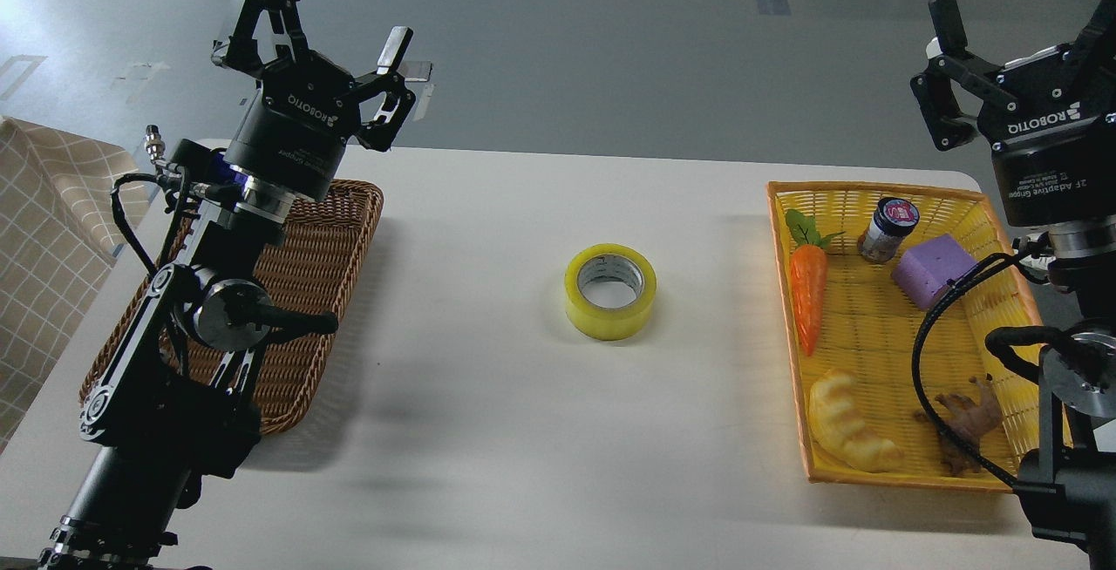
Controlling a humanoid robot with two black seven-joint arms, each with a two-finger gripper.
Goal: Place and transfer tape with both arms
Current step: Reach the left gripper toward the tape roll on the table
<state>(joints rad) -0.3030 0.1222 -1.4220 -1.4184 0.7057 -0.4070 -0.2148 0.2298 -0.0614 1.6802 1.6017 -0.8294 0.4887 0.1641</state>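
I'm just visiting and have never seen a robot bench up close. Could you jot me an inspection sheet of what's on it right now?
Surface: white table, bare in the middle apart from the tape.
Job's things: yellow tape roll lying flat at the centre, touched by neither arm.
Clutter: brown wicker basket on the left; yellow basket on the right holding a carrot toy, small jar, purple block, croissant toy and brown figure.
Grippers: left end effector open, raised, empty; right end effector raised, partly out of view.
Cables: black cable looping over the yellow basket.
Surroundings: grey floor; checked cloth at left.
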